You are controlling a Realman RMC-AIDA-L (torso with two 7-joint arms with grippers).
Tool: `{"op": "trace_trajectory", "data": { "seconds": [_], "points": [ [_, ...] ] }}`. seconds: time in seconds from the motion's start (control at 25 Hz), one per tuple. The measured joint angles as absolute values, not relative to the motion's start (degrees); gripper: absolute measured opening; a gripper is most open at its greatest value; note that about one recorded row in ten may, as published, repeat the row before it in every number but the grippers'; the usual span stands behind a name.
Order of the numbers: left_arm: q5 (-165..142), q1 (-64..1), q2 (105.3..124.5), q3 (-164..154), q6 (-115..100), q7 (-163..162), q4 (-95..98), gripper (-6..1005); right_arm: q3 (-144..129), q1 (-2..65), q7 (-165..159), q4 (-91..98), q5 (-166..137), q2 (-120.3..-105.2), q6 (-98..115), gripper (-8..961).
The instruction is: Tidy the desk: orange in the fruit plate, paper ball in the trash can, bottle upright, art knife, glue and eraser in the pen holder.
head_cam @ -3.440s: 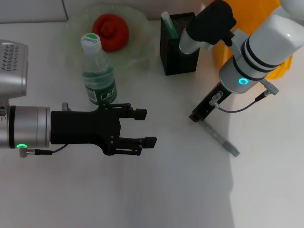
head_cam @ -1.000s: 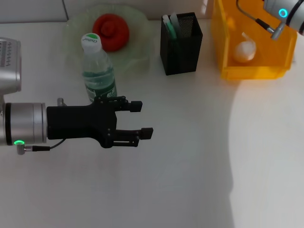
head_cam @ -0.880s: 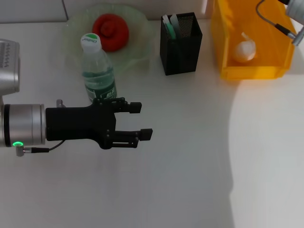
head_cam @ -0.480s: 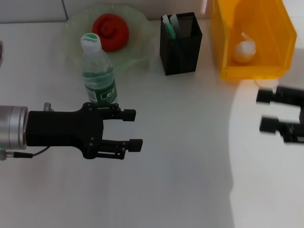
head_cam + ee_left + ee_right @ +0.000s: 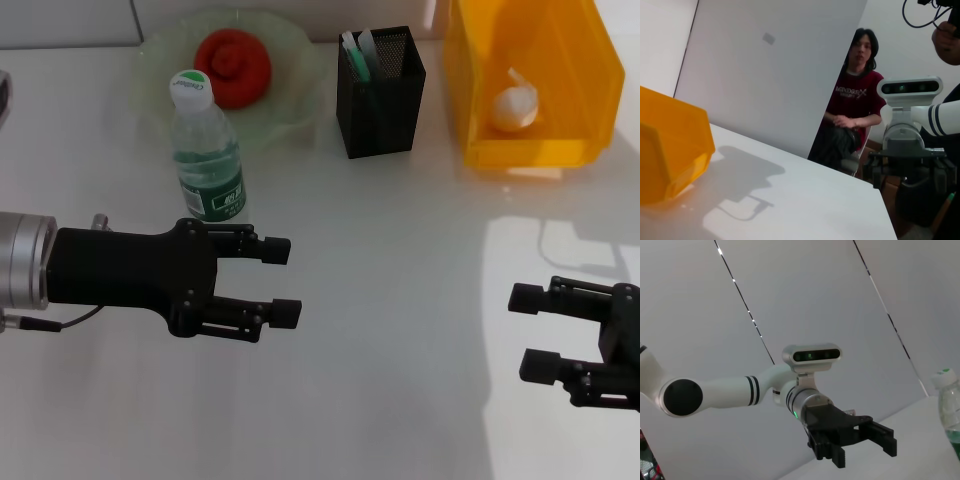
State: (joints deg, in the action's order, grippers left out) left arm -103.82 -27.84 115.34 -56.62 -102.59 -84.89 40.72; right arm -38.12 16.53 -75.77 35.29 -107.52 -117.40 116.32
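Observation:
The orange [image 5: 233,66] lies in the pale green fruit plate [image 5: 292,108] at the back left. The bottle [image 5: 208,155] stands upright in front of the plate; it also shows in the right wrist view [image 5: 950,407]. The paper ball [image 5: 513,107] lies inside the orange-yellow trash can [image 5: 540,150] at the back right. The black mesh pen holder [image 5: 380,100] holds green and white stick-like items [image 5: 355,52]. The eraser is out of view. My left gripper [image 5: 283,280] is open and empty, just in front of the bottle. My right gripper [image 5: 528,331] is open and empty at the front right.
The white table [image 5: 400,300] stretches between the two grippers. In the left wrist view the trash can [image 5: 670,145] is at the table's edge, the right gripper [image 5: 910,165] is beyond it, and a seated person [image 5: 855,115] is behind.
My right arm left the area above the trash can and now hovers high at the front right, open. My left gripper drew back slightly toward the left.

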Motion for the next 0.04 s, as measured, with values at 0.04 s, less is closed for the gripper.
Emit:
{"op": "trace_trajectory", "data": {
  "seconds": [0.04],
  "points": [
    [-103.8, -27.8, 115.34, -56.6, -102.6, -84.9, 40.7, 783, -38.1, 16.5, -75.8, 35.3, -107.5, -117.4, 116.3, 751]
  ]
}}
